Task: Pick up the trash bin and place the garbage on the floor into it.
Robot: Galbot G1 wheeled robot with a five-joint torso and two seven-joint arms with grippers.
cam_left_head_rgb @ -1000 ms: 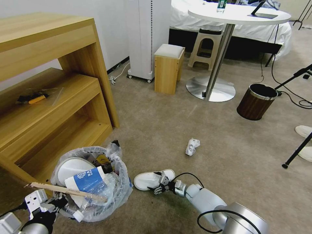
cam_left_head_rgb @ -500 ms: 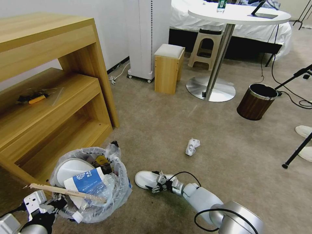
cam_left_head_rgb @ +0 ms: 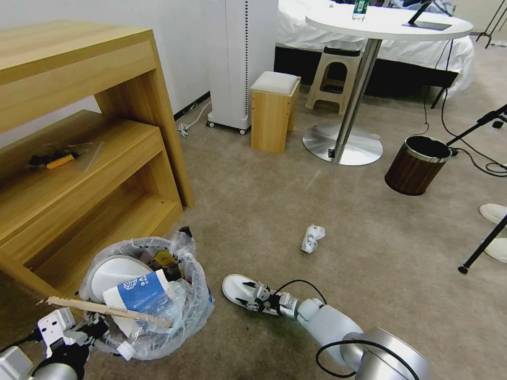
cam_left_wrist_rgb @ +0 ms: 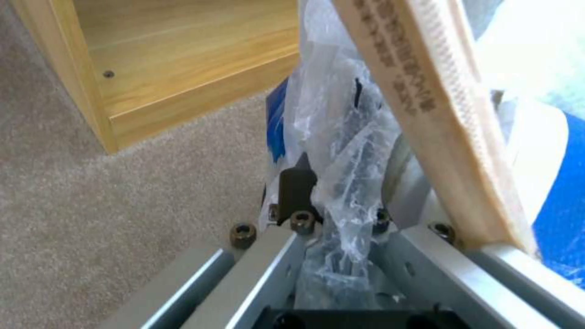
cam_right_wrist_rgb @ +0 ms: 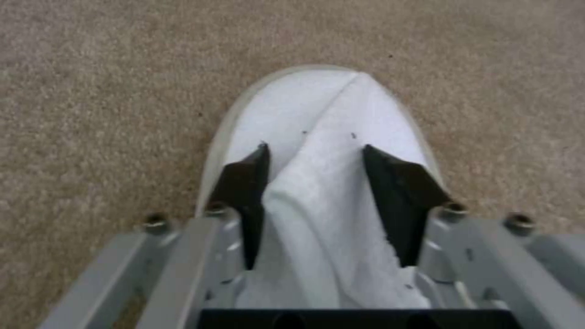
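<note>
step in hand: picking up 2nd white slipper (cam_left_head_rgb: 238, 287) off beige carpet (cam_left_head_rgb: 369, 227). r gripper (cam_right_wrist_rgb: 314, 183) fingers are straddling the bunched strap, closing on it. l gripper (cam_left_head_rgb: 87, 327) is clamping bag-lined trash bin (cam_left_head_rgb: 153, 306) rim, bin sitting just left of slipper, already full w/ cup, stick. next move prob needs a firm pinch, then lift + carry over bin. white wad (cam_left_head_rgb: 312, 237) is lying farther out.

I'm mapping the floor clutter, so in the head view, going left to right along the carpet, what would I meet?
left gripper → trash bin → slipper under the right gripper → white wad → brown bin → white slippers at the edge
</note>
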